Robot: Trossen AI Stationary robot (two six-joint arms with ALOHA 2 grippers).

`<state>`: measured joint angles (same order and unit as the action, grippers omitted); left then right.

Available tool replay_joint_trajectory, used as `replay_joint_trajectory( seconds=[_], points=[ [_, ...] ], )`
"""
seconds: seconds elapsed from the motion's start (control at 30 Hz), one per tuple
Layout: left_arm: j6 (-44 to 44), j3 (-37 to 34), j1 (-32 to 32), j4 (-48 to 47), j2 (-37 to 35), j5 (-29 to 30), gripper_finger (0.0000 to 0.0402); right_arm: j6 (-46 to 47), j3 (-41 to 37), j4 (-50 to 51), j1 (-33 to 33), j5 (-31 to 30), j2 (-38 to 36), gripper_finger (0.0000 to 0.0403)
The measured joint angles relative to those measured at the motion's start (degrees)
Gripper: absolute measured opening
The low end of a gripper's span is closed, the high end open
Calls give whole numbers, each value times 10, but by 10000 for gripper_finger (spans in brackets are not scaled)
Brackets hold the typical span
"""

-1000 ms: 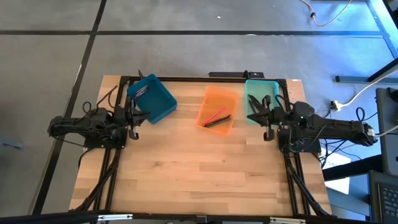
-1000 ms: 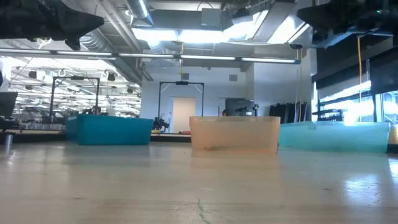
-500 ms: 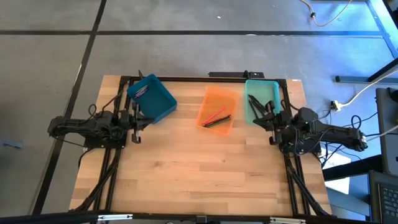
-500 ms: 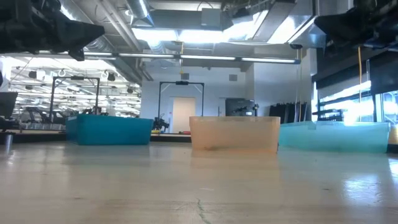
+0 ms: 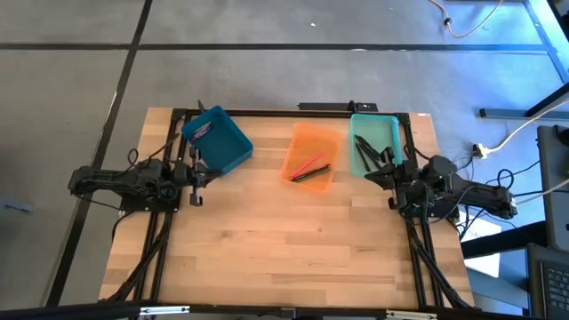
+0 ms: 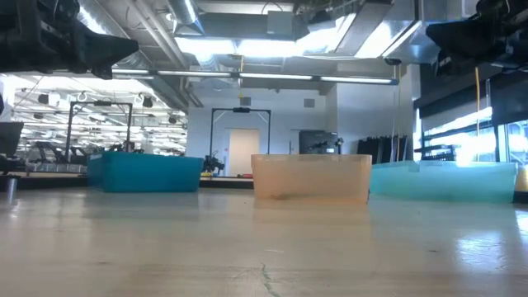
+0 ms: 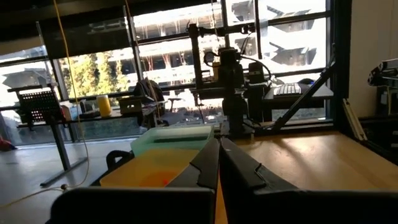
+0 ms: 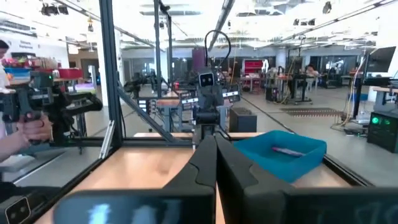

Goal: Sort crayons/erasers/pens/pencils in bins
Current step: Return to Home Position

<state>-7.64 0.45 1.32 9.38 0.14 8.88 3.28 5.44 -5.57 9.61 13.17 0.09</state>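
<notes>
Three bins stand on the far half of the wooden table. A blue bin (image 5: 218, 140) holds a small purple item (image 8: 287, 150). An orange bin (image 5: 311, 157) holds a red and a dark stick. A teal bin (image 5: 373, 142) holds dark sticks. My left gripper (image 5: 199, 172) hovers shut and empty just near of the blue bin; its fingers meet in the left wrist view (image 7: 219, 142). My right gripper (image 5: 375, 172) hovers shut and empty over the teal bin's near end; its fingers meet in the right wrist view (image 8: 215, 138).
Bare tabletop (image 5: 284, 240) spreads across the near half. A black frame rail (image 5: 293, 112) runs along the far edge. Both arms hang high above the table in the low view, near its top corners. A person (image 8: 25, 124) stands beyond the table's near side.
My right gripper has drawn back a little toward the table's right edge, its arm folding in. My left gripper has sunk slightly. The bins and their contents have stayed put.
</notes>
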Motion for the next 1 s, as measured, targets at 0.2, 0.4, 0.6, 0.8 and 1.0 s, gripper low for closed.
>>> replay_joint_trajectory(
  seconds=[0.2, 0.4, 0.6, 0.8, 1.0],
  points=[
    [9, 0, 0, 3, 0, 9, 2, -6, -2, 11, 0, -11, 0, 3],
    [15, 0, 0, 4, 0, 16, 8, -32, -50, -49, 0, -9, 2, 3],
    [17, 0, 0, 1, 2, 22, 22, -57, -51, -49, 0, -59, 11, 4],
    [11, 0, 0, 3, 2, 22, 31, -52, -51, -35, 0, -214, 11, 26],
    [10, 0, 0, 3, 2, 22, 25, -21, -51, -32, 0, -256, 11, 35]
  ],
)
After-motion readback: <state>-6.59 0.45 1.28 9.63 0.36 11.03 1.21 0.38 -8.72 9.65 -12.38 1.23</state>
